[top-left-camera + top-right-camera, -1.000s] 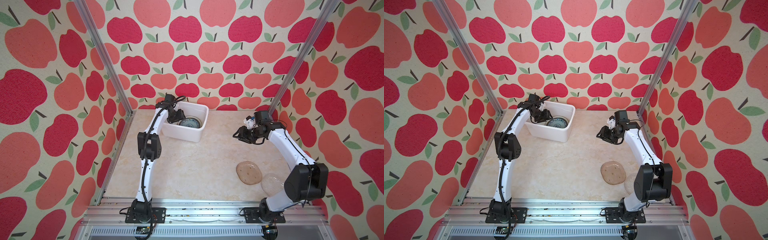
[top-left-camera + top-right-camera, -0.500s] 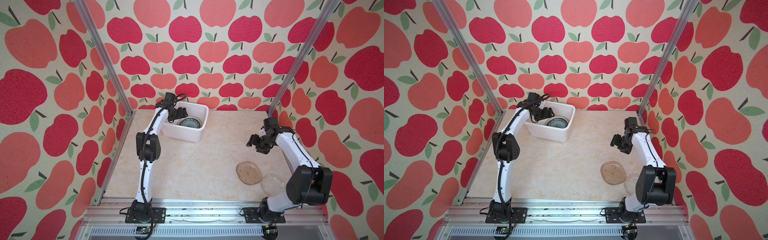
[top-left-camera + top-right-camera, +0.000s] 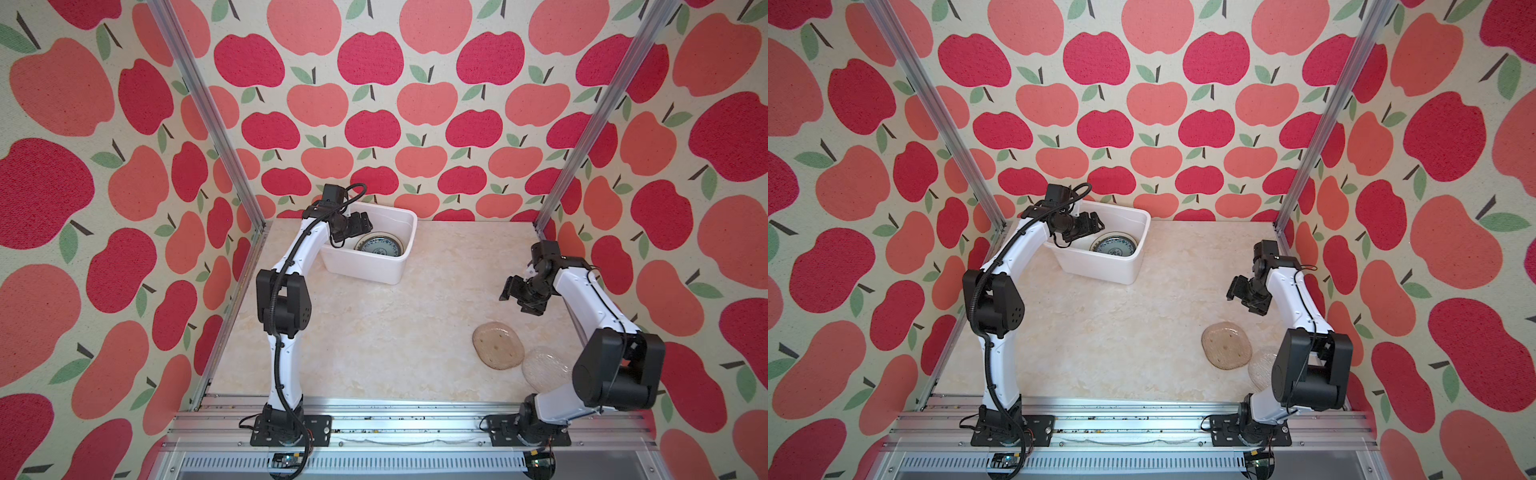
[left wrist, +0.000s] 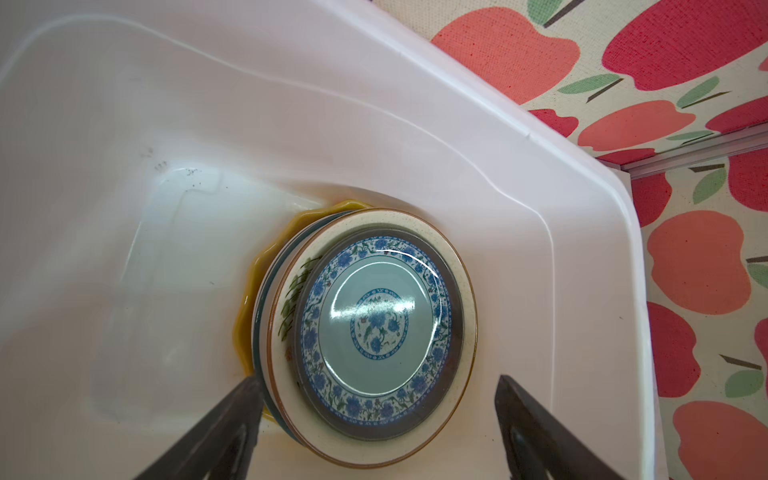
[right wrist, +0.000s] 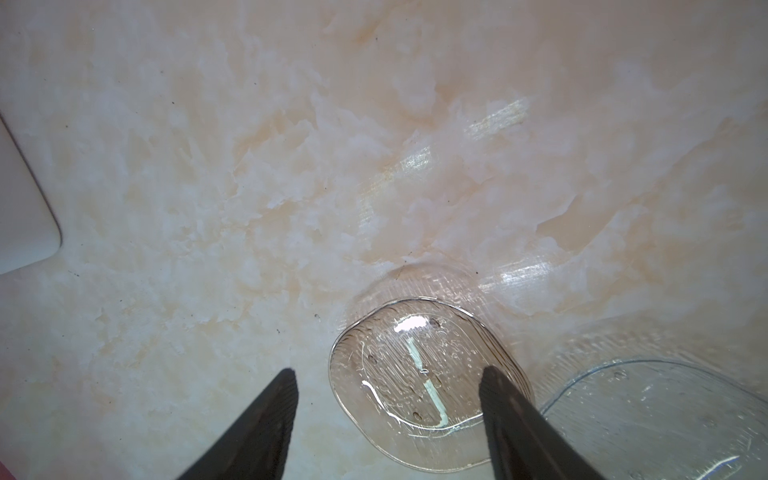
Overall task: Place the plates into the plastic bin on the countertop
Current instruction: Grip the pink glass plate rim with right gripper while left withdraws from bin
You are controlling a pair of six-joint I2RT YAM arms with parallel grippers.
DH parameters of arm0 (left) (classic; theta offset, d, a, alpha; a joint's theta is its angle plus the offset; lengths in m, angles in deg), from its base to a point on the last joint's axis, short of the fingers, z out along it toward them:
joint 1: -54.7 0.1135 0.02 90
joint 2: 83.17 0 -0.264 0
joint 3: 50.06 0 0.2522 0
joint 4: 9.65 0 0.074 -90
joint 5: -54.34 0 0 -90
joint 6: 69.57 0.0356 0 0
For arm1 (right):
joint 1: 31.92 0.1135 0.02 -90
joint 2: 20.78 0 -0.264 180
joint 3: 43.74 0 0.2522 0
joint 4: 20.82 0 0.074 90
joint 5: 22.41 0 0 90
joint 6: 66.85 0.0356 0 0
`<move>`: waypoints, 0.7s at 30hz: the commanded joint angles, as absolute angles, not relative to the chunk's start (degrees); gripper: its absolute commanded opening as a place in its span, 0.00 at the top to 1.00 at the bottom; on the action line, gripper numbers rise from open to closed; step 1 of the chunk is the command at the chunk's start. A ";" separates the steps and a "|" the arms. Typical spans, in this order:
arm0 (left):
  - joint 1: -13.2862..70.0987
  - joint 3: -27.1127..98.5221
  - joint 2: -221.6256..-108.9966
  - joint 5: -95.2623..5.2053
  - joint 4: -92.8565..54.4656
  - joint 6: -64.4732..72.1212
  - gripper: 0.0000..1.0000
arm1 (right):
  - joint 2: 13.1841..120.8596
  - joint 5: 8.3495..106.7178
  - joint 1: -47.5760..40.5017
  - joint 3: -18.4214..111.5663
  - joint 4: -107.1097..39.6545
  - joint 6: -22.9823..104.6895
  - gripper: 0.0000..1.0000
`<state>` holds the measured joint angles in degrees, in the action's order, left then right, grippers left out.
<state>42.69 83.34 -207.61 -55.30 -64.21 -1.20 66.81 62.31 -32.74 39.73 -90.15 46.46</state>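
While two glass plates wait on the table (image 3: 374, 332), the right hand (image 3: 521, 297) hangs above it, just beyond the amber plate (image 3: 498, 345), spread wide and empty. The clear plate (image 3: 544, 368) lies right beside the amber one, rims apparently overlapping, near the front edge. Far across the table, the left hand (image 3: 353, 226) hovers inside the bin (image 3: 409, 224), also spread and holding nothing, over a stack (image 4: 266, 316) topped by a blue plate (image 4: 374, 320). The step in hand looks like the reach for the amber plate. Next, the right hand must drop low and catch its thin, flat-lying rim, which may slide rather than lift
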 commanded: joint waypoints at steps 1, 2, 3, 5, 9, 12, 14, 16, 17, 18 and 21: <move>43.26 87.04 -210.53 -53.67 -69.76 -3.18 0.11 | 68.91 64.20 -32.97 39.66 -91.28 42.78 0.27; 43.39 89.04 -211.64 -53.59 -71.20 -3.26 0.11 | 69.27 64.62 -32.95 39.78 -91.28 42.31 0.27; 43.58 91.51 -212.92 -53.66 -73.32 -3.38 0.11 | 69.55 65.21 -32.99 39.81 -91.18 41.69 0.27; 43.62 95.81 -215.00 -54.09 -76.42 -3.31 0.11 | 69.79 66.34 -33.00 39.76 -91.18 40.65 0.27; 43.62 100.39 -216.59 -55.79 -77.16 -2.87 0.11 | 71.22 68.33 -33.02 39.78 -92.53 38.69 0.26; 43.62 100.04 -215.32 -56.81 -73.19 -2.43 0.10 | 73.59 67.99 -33.22 40.19 -94.38 38.01 0.24; 43.61 99.42 -214.09 -57.17 -69.54 -2.17 0.10 | 75.09 67.67 -33.16 40.01 -95.03 38.01 0.23; 43.62 98.64 -212.78 -57.28 -65.92 -1.68 0.09 | 76.12 67.63 -33.28 39.37 -95.22 38.26 0.23; 43.71 98.60 -212.32 -57.19 -64.79 -1.44 0.08 | 76.32 67.75 -33.29 38.98 -95.02 38.36 0.23; 43.76 98.50 -211.80 -57.19 -63.73 -1.36 0.08 | 76.30 67.70 -33.26 38.35 -94.58 38.43 0.23; 44.27 98.54 -210.43 -57.46 -61.89 -1.28 0.01 | 76.99 67.02 -33.33 36.89 -94.19 38.74 0.23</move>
